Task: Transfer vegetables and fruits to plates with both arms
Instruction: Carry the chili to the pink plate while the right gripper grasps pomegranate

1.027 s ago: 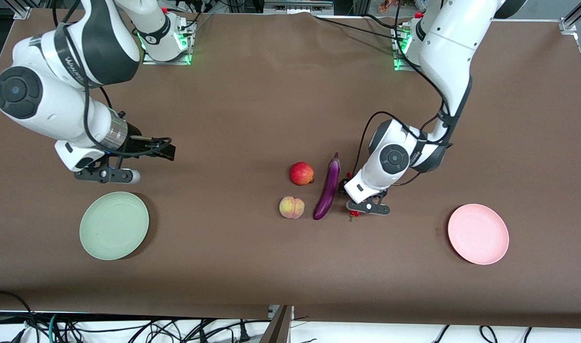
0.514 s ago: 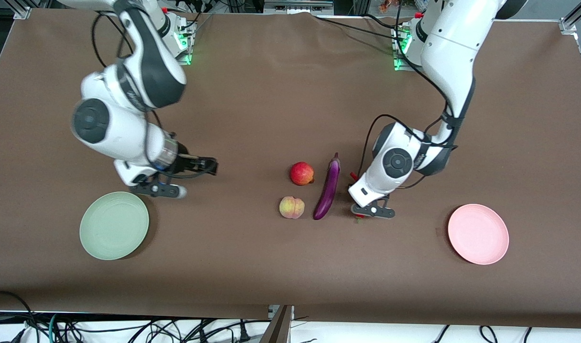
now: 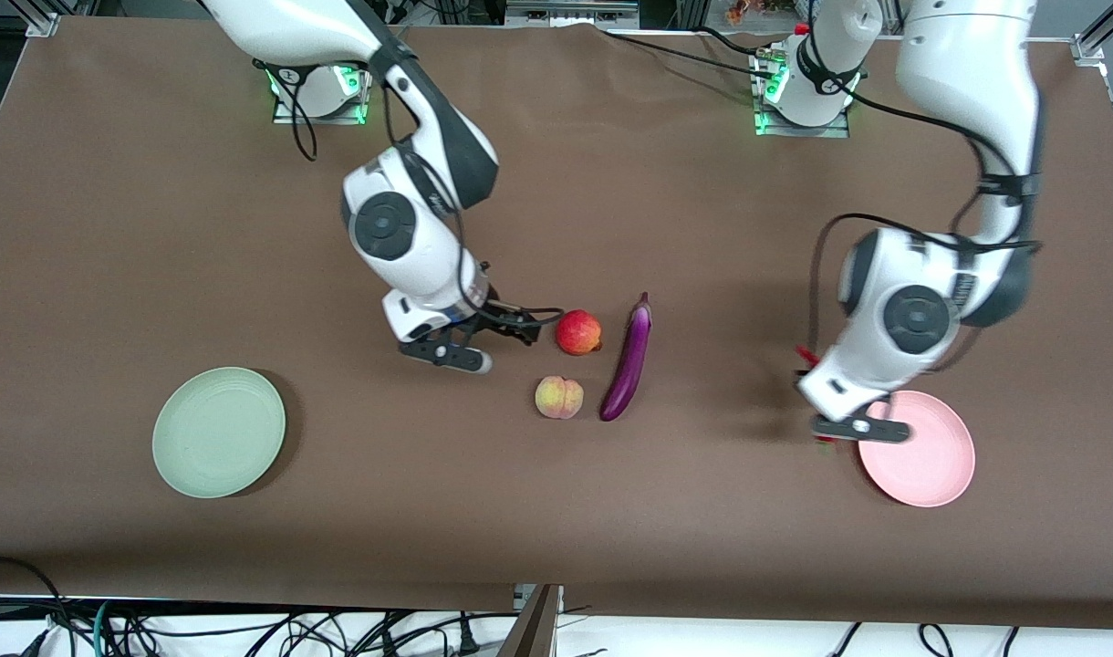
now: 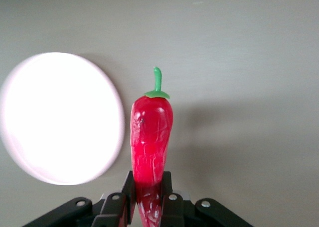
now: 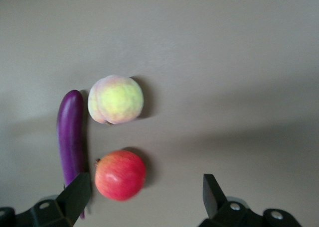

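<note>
Brown covering spans the whole table [image 3: 556, 511], and the eggplant [image 3: 627, 362] near its middle serves as the landmark. Just beside the eggplant, toward the right arm's end, sit the red apple-like fruit [image 3: 578, 332] and, nearer the front camera than it, the peach [image 3: 558, 398]; neither touches the eggplant in the front view. In the right wrist view the eggplant [image 5: 71, 137] is partly covered at one end by a finger of that arm's own gripper, so its tip there cannot be made out.

From the eggplant toward the left arm's end, well apart, lies the pink plate [image 3: 926, 456]. The left gripper [image 3: 859, 429] hangs over the plate's rim on the eggplant's side, and the wrist above hides its fingers in the front view. The left wrist view shows them clamped on the red chili pepper [image 4: 151, 137], green stem pointing away from the gripper; the pepper's lower end is cut off between the fingers. The plate there is washed out to white [image 4: 60, 117].

The right gripper [image 3: 456, 354] is over bare table beside the red fruit, on the side away from the eggplant, its fingers spread wide with nothing between them. The mint green plate [image 3: 219, 432] lies far from the eggplant toward the right arm's end.
</note>
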Action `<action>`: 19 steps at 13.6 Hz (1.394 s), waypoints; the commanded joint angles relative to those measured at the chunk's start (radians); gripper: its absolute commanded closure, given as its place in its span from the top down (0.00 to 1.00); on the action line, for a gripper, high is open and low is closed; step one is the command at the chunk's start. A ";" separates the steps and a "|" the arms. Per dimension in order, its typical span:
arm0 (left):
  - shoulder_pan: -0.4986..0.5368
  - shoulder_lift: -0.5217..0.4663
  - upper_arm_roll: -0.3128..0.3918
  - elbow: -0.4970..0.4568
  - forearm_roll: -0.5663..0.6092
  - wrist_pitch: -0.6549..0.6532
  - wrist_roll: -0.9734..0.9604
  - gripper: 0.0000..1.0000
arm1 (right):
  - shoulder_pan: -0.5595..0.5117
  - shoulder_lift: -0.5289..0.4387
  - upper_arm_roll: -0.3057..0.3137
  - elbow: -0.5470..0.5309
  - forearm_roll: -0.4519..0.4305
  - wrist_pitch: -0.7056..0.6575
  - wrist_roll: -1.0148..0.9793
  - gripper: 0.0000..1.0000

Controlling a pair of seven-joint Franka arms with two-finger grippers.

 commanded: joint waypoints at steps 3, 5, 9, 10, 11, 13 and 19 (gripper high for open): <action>0.159 0.135 0.008 0.106 0.020 0.046 0.177 0.00 | 0.101 0.112 -0.015 0.006 -0.119 0.156 0.138 1.00; 0.202 0.193 0.006 0.123 0.008 0.141 0.231 0.00 | 0.132 0.140 -0.015 0.006 -0.140 0.201 0.187 1.00; 0.221 0.241 0.003 0.126 0.009 0.183 0.232 0.00 | 0.159 0.175 -0.017 0.047 -0.140 0.207 0.203 1.00; 0.224 0.249 0.003 0.138 0.009 0.199 0.232 0.00 | 0.166 0.193 -0.017 0.067 -0.140 0.209 0.230 1.00; 0.225 0.256 0.005 0.146 0.009 0.201 0.232 0.00 | 0.173 0.210 -0.017 0.092 -0.141 0.207 0.246 1.00; 0.227 0.267 0.005 0.164 0.014 0.203 0.232 0.00 | 0.181 0.227 -0.020 0.100 -0.144 0.209 0.246 1.00; 0.231 0.313 0.006 0.241 0.017 0.201 0.229 0.26 | 0.183 0.243 -0.020 0.100 -0.180 0.209 0.247 1.00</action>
